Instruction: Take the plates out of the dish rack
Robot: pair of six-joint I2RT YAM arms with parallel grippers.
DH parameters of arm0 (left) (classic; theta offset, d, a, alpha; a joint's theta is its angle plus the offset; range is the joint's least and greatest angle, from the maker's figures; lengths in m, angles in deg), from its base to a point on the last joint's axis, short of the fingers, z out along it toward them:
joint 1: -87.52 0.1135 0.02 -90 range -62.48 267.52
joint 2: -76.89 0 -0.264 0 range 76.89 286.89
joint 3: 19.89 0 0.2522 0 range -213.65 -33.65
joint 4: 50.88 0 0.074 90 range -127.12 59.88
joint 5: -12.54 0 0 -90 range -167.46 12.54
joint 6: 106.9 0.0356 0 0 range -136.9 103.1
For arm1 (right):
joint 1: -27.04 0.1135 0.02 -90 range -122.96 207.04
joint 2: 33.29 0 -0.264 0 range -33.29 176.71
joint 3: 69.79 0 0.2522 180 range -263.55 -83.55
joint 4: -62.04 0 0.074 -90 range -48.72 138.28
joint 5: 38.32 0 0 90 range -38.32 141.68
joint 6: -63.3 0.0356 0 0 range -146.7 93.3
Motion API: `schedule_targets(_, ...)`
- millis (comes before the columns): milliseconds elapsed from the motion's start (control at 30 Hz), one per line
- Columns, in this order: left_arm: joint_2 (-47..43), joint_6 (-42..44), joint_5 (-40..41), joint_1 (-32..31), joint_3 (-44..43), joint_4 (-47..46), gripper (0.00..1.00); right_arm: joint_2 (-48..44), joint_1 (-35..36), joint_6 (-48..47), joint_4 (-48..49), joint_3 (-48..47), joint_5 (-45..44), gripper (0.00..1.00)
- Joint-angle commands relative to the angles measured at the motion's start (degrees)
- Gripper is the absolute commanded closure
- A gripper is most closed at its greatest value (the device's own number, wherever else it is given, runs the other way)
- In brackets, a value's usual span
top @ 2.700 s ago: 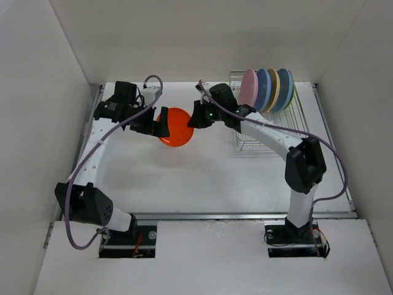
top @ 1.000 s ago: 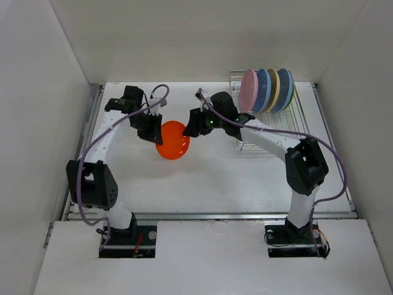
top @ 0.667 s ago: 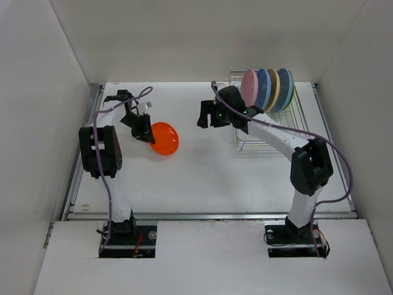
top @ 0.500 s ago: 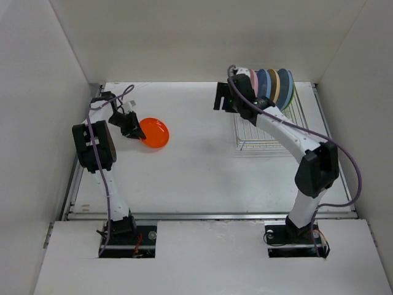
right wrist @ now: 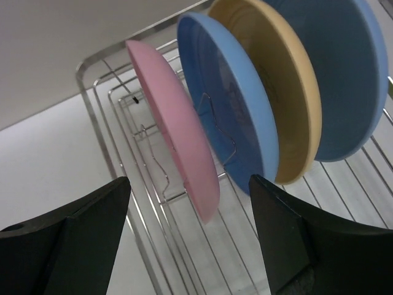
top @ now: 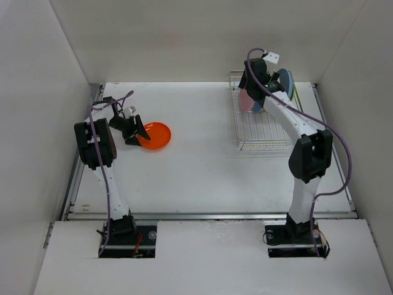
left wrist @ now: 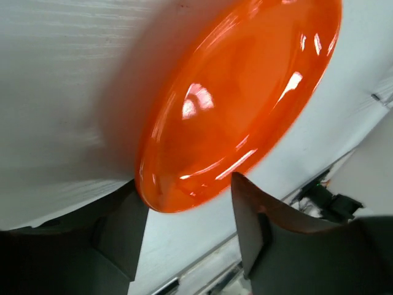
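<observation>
Wide-open right hand (right wrist: 190, 184) over the dish rack (right wrist: 98, 117): best pinch only the pink plate (right wrist: 178, 141), clear of the blue plate (right wrist: 233, 110), lift straight; left hand (left wrist: 184, 227) parted round the orange plate (left wrist: 239, 98).

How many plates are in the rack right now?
At least 5, all upright in the dish rack, left to right: pink plate, blue plate, tan plate, second blue plate, green plate. Others could be hidden behind the second blue one.
</observation>
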Motion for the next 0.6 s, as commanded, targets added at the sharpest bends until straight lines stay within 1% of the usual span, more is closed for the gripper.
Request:
schedule_targets(0,-0.87,0.15,1.9,0.09,-1.54,1.12,0.47,3.43,0.16,-1.96,1.73,-3.5,0.42,0.16)
schedule_targets(100,-1.57,0.15,4.1,0.09,-1.54,1.12,0.38,6.85,0.16,-1.96,1.73,-6.14,-0.2,0.16)
schedule_targets(167,-2.36,0.15,5.42,0.09,-1.54,1.12,0.37,8.09,-0.45,-1.26,1.21,-7.37,-1.42,0.19)
schedule_targets(233,-3.16,0.15,6.56,0.09,-1.54,1.64,0.37,9.32,-0.45,-0.73,1.21,-8.08,-2.22,0.19)
schedule_targets(333,-5.0,0.76,7.97,0.09,-1.01,2.17,0.36,10.73,-0.45,-0.72,1.21,-8.08,-3.63,0.29)
schedule_targets(367,-5.87,1.28,8.93,0.09,-0.4,2.78,0.36,10.73,-0.45,-0.72,1.21,-8.08,-4.41,0.4)
schedule_targets(400,-6.4,1.29,9.46,0.09,-0.4,2.78,0.36,10.73,-0.45,-0.72,1.21,-8.08,-5.46,0.45)
schedule_targets(467,-7.2,1.9,9.47,0.09,0.12,3.92,0.36,9.95,-0.45,-0.72,1.21,-7.55,-6.0,0.52)
schedule_targets(500,-8.07,1.9,9.47,0.09,0.13,3.93,0.36,9.42,-0.45,-0.72,1.21,-6.68,-6.96,0.62)
schedule_targets(567,-9.39,2.43,9.47,0.09,1.27,4.45,0.36,7.15,-0.45,-0.72,1.21,-4.83,-8.63,0.72)
